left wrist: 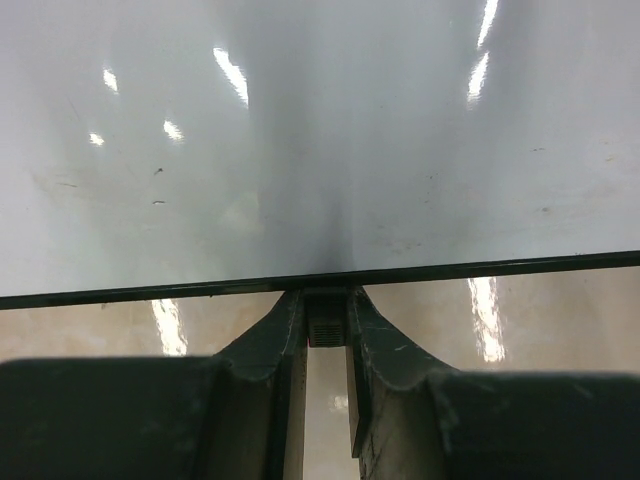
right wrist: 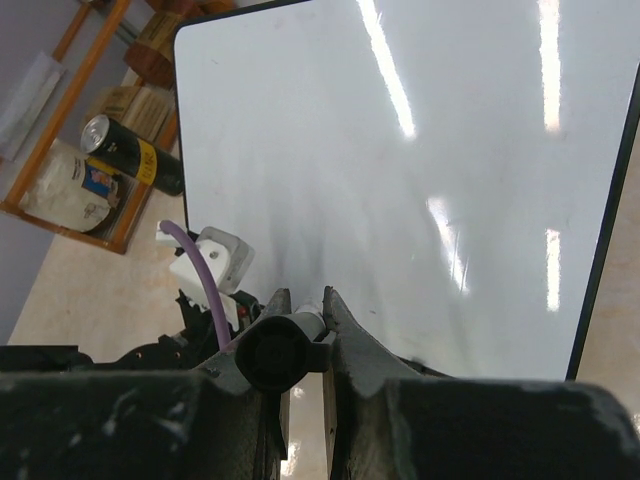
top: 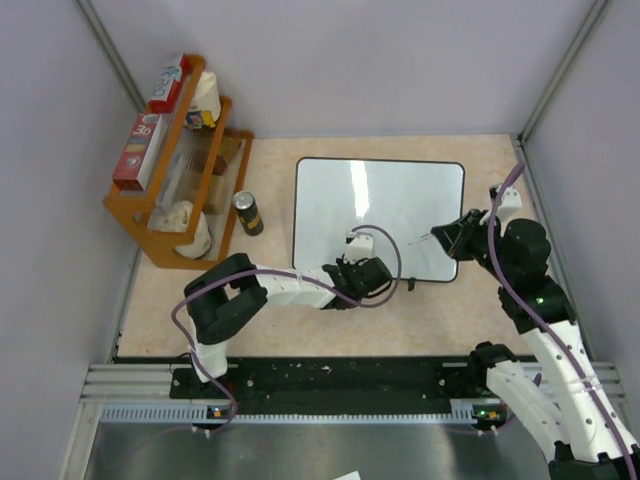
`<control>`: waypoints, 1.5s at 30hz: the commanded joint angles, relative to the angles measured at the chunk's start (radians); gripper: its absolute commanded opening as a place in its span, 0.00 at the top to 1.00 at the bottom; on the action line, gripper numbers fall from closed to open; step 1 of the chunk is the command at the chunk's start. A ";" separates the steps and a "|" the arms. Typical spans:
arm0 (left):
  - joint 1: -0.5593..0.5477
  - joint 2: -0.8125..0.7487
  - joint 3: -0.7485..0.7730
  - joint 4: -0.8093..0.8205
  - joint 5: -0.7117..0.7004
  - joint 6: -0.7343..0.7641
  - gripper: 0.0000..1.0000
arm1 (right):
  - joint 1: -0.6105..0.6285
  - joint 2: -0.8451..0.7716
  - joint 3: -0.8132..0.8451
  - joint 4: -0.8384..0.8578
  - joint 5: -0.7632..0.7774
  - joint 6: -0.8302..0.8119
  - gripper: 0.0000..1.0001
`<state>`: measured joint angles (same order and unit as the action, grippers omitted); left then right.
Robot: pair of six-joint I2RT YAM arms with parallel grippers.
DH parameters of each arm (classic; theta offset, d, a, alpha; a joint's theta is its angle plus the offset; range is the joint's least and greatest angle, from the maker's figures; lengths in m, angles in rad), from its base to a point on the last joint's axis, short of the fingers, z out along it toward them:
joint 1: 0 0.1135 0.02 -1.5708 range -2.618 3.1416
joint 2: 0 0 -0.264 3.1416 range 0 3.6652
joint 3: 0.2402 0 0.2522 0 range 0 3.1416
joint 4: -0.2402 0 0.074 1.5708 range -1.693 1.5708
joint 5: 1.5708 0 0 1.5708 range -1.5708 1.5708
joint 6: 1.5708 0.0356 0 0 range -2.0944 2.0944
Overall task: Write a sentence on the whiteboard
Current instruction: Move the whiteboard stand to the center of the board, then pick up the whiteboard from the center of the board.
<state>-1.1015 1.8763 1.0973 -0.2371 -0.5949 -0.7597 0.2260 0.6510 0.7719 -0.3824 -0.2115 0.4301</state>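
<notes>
The whiteboard lies flat on the table and its glossy white face is blank; no sentence shows on it, only a few faint specks. My left gripper is at the board's near edge, its jaws shut on a small black foot under the black rim. My right gripper is over the board's near right part, shut on a marker with a white barrel and a black end. The marker points left over the board. Its tip is hidden in the right wrist view.
An orange wooden rack with boxes and cups stands at the far left. A dark can stands between the rack and the board; it also shows in the right wrist view. Grey walls enclose the table.
</notes>
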 commanded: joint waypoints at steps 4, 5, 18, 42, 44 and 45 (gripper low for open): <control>-0.104 0.023 -0.051 -0.179 0.159 -0.033 0.44 | -0.005 -0.013 0.000 0.048 -0.008 0.007 1.00; -0.118 0.014 -0.057 -0.171 0.153 -0.033 0.33 | -0.005 -0.014 0.001 0.050 -0.009 0.006 1.00; -0.112 -0.353 -0.132 -0.140 0.181 0.152 0.06 | -0.005 -0.050 0.004 0.051 0.014 -0.022 1.00; 0.724 -0.287 0.303 -0.215 0.957 0.424 0.08 | -0.005 0.006 -0.034 0.114 -0.046 0.001 1.00; 0.768 -0.243 0.306 -0.208 0.981 0.425 0.09 | -0.005 0.015 -0.040 0.120 -0.048 0.004 1.00; 0.779 -0.229 0.311 -0.208 1.000 0.434 0.09 | -0.004 0.019 -0.040 0.123 -0.052 0.006 1.00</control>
<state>-0.3695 1.5860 1.3731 -0.4107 0.2928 -0.3557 0.2260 0.6598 0.7437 -0.3233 -0.2443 0.4229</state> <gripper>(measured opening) 0.912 0.118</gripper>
